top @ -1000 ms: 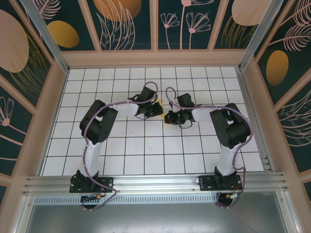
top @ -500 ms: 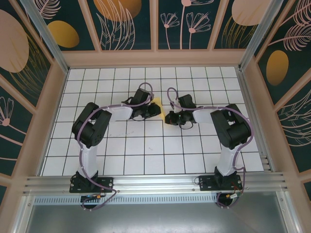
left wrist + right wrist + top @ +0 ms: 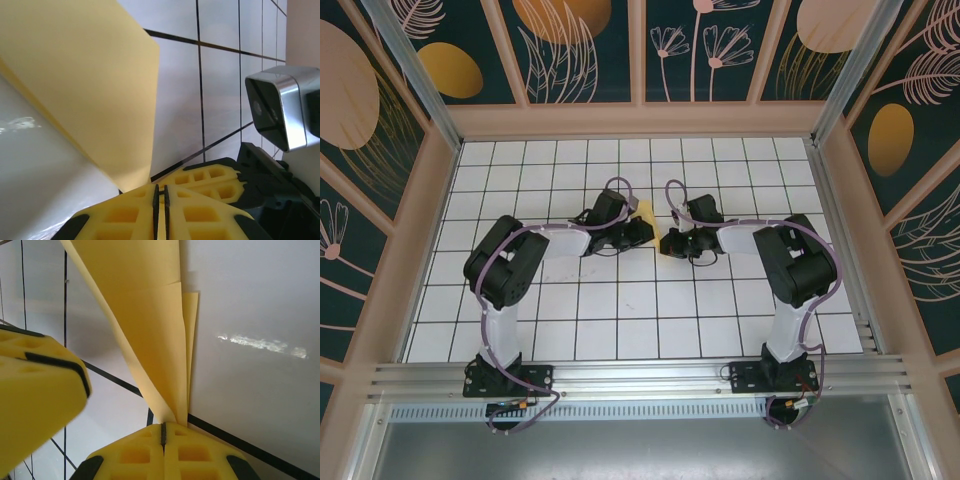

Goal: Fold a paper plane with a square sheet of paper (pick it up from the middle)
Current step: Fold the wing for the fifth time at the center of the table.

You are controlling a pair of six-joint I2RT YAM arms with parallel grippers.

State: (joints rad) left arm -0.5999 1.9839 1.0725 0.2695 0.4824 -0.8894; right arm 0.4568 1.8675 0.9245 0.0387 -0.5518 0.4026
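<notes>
Right gripper (image 3: 163, 429) shut, pinching yellow paper (image 3: 145, 315)

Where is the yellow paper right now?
Seen from the top, the yellow paper is mid-table, between the left gripper and the right gripper, only the latter with its jaws shut on it.

White grid table (image 3: 620, 330), floral teal walls (image 3: 580, 50)

Yellow paper (image 3: 85, 85) slants up and left from beside the left hand's (image 3: 160, 192) nearly touching pads, over the tiled counter (image 3: 220, 90).
</notes>
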